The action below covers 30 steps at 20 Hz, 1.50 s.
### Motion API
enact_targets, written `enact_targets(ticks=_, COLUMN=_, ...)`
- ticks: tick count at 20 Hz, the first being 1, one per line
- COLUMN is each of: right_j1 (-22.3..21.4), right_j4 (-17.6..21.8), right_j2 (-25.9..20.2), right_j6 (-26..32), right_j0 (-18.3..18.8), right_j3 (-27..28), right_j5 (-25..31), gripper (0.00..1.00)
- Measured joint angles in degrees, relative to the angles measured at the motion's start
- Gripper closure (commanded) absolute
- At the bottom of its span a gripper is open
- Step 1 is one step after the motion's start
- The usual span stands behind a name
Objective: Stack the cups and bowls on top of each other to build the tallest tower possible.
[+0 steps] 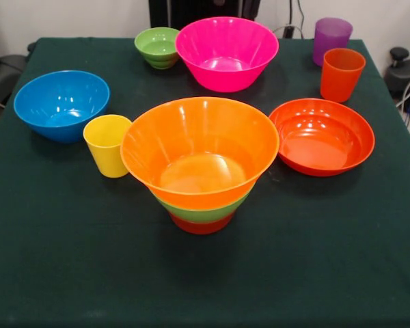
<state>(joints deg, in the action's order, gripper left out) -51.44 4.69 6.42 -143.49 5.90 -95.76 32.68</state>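
You had the tower (200,205) at the table's (68,273) middle: yellow-orange bowl (199,147) over green (201,214) over red-orange (201,225). Behind stood the pink bowl (226,53), right the shallow orange bowl (322,137), left the blue bowl (61,104), then small green bowl (158,46), orange (341,74), purple (331,39), yellow cups (106,144). The claw was out of sight; you couldn't tell its state.

A nested tower (200,171) stood centrally: large glossy yellow-orange plastic bowl (199,147) over a medium green bowl (203,212) (only its band showing) over a small red-orange bowl (201,225); other bowls and cups stood around it.
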Motion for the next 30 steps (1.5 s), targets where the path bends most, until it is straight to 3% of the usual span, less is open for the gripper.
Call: enact_targets(ticks=30, right_j1=-0.5, right_j4=11.7, right_j2=-7.7, right_j6=0.0, right_j0=13.3, right_j3=-1.4, right_j5=0.0, gripper=0.00)
